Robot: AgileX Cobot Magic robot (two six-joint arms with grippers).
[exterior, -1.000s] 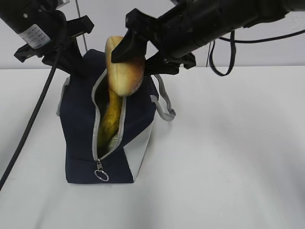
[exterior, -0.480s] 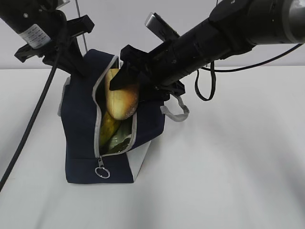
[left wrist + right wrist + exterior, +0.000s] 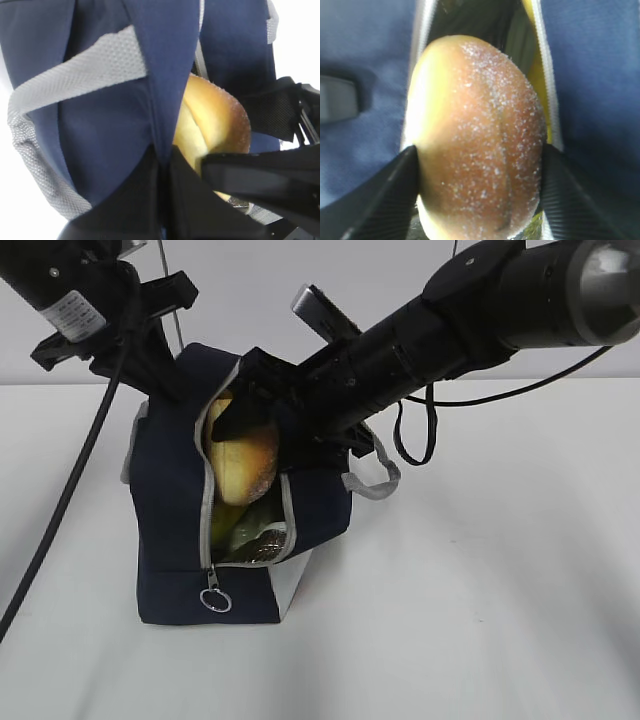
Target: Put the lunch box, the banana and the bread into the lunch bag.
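Observation:
The navy lunch bag (image 3: 170, 530) stands on the table with its top zipper open. My right gripper (image 3: 240, 428) is letting go of the bread (image 3: 246, 456), which sits partly inside the opening. In the right wrist view the bread (image 3: 475, 135) fills the space between the gripper's (image 3: 478, 152) black fingers (image 3: 385, 200). The banana (image 3: 224, 524) lies inside the bag below the bread, with the lunch box's green lid (image 3: 260, 533) beside it. My left gripper (image 3: 164, 161) is shut on the bag's fabric edge (image 3: 165, 75) and holds it up, at the bag's far left corner (image 3: 160, 365).
The bag's metal ring zip pull (image 3: 215, 600) hangs at the near end. A grey strap handle (image 3: 372, 480) sticks out to the right under my right arm. A black cable (image 3: 70, 490) hangs from the left arm. White table (image 3: 480, 620) lies all around.
My right gripper has moved down with the bread, from above the bag into its opening. The opening has spread wider. The left gripper has stayed put.

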